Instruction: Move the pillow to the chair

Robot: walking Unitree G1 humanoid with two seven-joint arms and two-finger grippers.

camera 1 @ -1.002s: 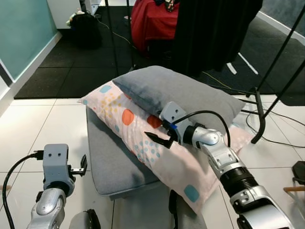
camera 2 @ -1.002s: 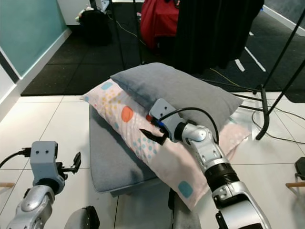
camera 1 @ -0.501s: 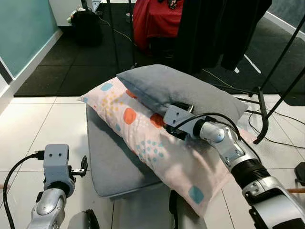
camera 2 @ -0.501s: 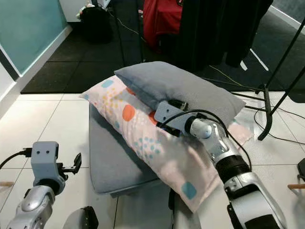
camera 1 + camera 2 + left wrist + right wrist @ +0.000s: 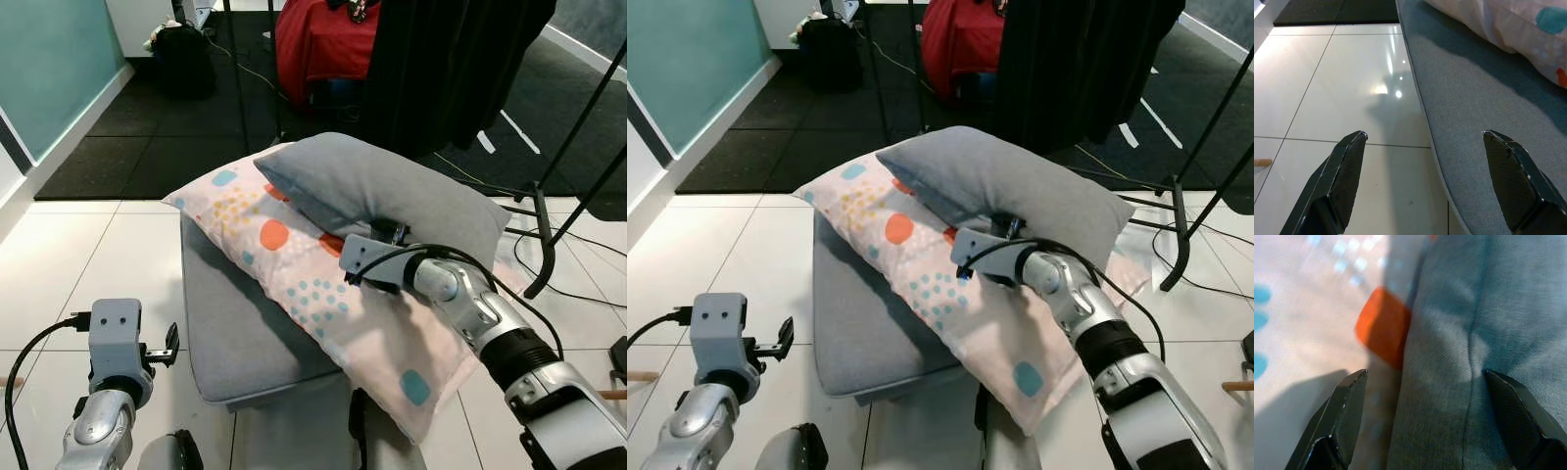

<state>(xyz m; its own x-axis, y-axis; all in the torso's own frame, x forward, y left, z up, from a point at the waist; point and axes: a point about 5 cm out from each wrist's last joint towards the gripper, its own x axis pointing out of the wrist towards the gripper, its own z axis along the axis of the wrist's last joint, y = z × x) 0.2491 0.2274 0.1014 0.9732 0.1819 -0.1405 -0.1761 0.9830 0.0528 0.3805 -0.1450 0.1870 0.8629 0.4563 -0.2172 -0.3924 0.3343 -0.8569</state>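
A grey pillow (image 5: pixel 382 191) lies on top of a pink pillow with coloured dots (image 5: pixel 323 294). Both rest on a grey cushioned seat (image 5: pixel 230 323). My right gripper (image 5: pixel 390 233) is pressed against the near edge of the grey pillow, where it meets the pink one. In the right wrist view the gripper (image 5: pixel 1423 373) is open, with the grey pillow's seam and an orange dot between its fingers. My left gripper (image 5: pixel 171 343) hangs low at the left, open (image 5: pixel 1423 133) above the floor beside the seat's edge.
White floor tiles (image 5: pixel 88 264) lie to the left of the seat. Behind it hang black garments (image 5: pixel 441 59), beside a red-covered object (image 5: pixel 318 44) and a black bag (image 5: pixel 181 54). Black stand legs (image 5: pixel 539 235) and cables are on the right.
My right gripper has moved from above the pink pillow back to the grey pillow's near edge. The left arm has stayed put. The camera shifted slightly.
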